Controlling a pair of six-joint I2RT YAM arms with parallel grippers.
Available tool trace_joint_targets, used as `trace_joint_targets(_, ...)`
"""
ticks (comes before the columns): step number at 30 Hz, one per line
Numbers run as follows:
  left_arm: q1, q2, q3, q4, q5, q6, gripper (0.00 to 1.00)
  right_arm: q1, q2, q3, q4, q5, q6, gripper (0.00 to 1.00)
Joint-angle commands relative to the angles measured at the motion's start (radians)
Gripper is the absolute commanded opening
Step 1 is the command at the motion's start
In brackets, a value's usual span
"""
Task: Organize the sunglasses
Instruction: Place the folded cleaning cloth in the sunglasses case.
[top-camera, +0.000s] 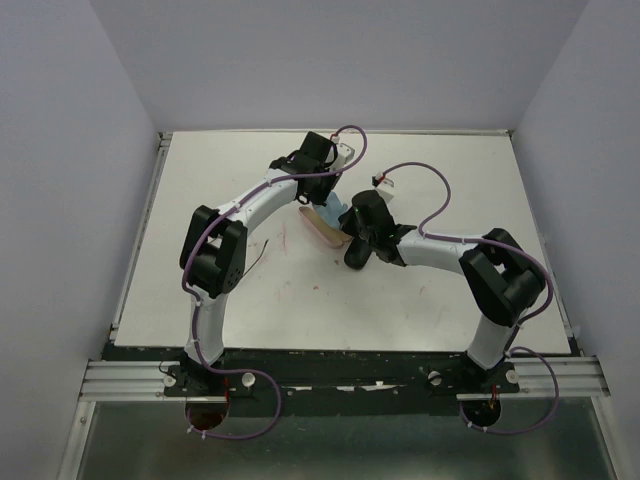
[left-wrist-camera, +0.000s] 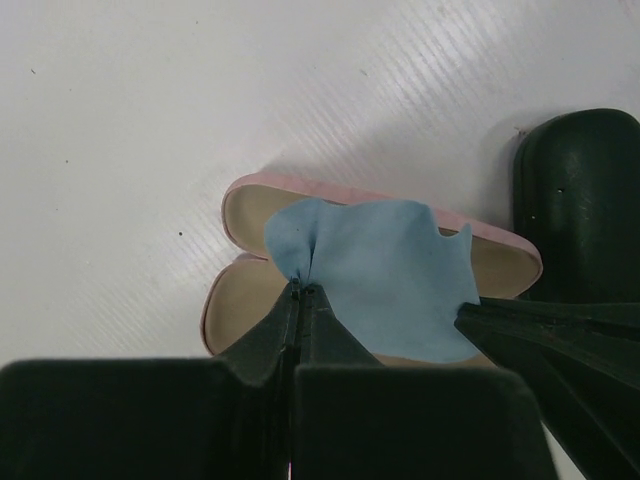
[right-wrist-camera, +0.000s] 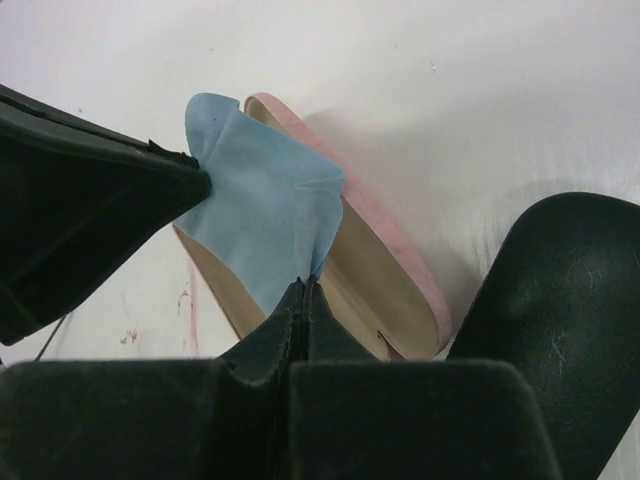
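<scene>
An open pink case (left-wrist-camera: 250, 212) lies on the white table, its tan lining showing (right-wrist-camera: 385, 275). A light-blue cloth (left-wrist-camera: 385, 275) is spread above it, held at two edges. My left gripper (left-wrist-camera: 300, 288) is shut on one pinched edge of the cloth. My right gripper (right-wrist-camera: 306, 282) is shut on the opposite edge of the cloth (right-wrist-camera: 260, 200). In the top view both grippers (top-camera: 312, 195) (top-camera: 346, 226) meet over the case (top-camera: 322, 231) at mid-table. The sunglasses are mostly hidden, but one thin dark arm of them shows beside my left arm in the top view.
A black oblong case (left-wrist-camera: 580, 190) lies right beside the pink one, also seen at the right wrist view's lower right as the black case (right-wrist-camera: 560, 300). Faint pink marks stain the table (right-wrist-camera: 185, 300). White walls close the table (top-camera: 450, 290) in on three sides.
</scene>
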Motion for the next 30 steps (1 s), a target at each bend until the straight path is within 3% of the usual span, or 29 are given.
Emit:
trace_joint_targets(1,0.018,0.037,0.009,0.017,-0.005,-0.014,0.00,-0.002,0.048,-0.004,0.006,0.028,0.025,0.01)
trace_joint_targets(13,0.018,0.067,0.016,0.024,-0.032,-0.029,0.00,-0.001,0.080,-0.006,0.006,0.062,0.047,0.01)
trace_joint_targets(20,0.018,0.081,-0.001,0.055,-0.049,-0.054,0.13,-0.002,0.086,-0.015,0.012,0.082,0.059,0.01)
trace_joint_targets(30,0.019,0.097,-0.030,0.116,-0.028,-0.112,0.16,-0.002,0.097,-0.035,0.056,0.094,0.071,0.01)
